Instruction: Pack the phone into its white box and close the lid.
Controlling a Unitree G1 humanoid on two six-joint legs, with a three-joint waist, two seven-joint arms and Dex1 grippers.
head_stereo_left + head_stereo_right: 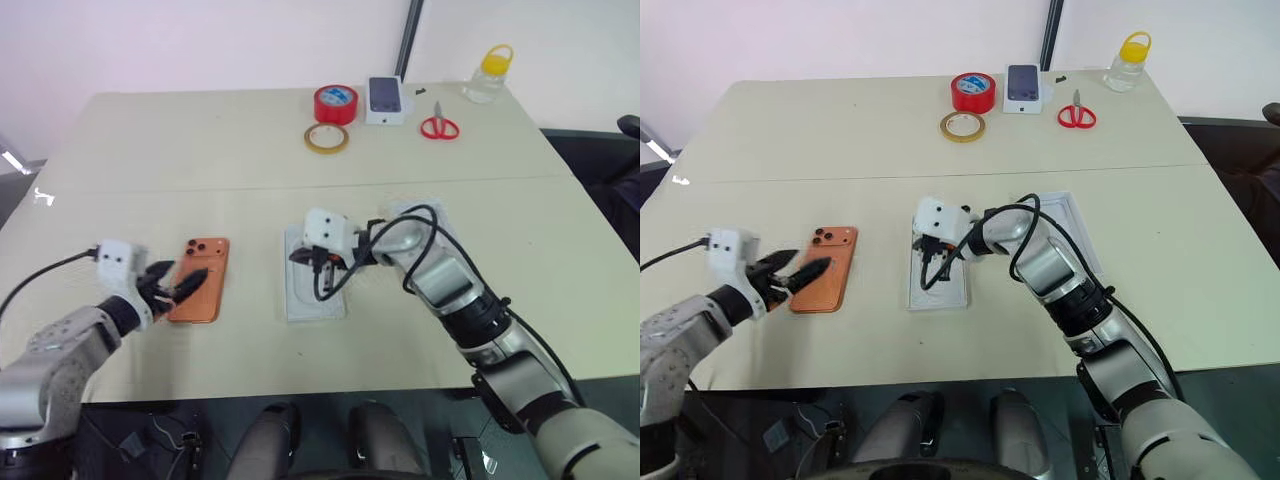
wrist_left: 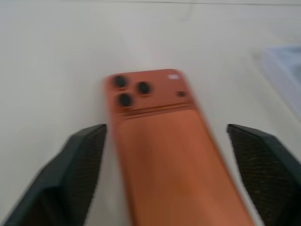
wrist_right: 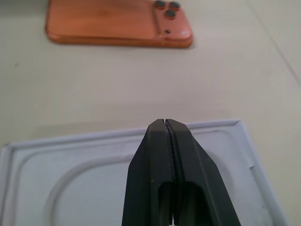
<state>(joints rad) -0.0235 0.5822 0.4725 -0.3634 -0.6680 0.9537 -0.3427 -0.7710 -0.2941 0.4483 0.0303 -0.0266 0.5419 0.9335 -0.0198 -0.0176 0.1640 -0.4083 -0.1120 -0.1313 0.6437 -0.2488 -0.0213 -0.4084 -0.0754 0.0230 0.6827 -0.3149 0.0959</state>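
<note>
My left tool (image 1: 178, 287) spreads wide around the near end of the orange phone (image 1: 201, 276), lying camera-up on the bench (image 1: 150, 150). My right tool (image 3: 167, 155), fingers pressed together, hovers over a white tray (image 1: 300, 303) with an oval recess.

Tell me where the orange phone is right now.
The orange phone lies back-up on the table, toward the robot's left, between the open fingers of the left hand, left of the white tray.
</note>
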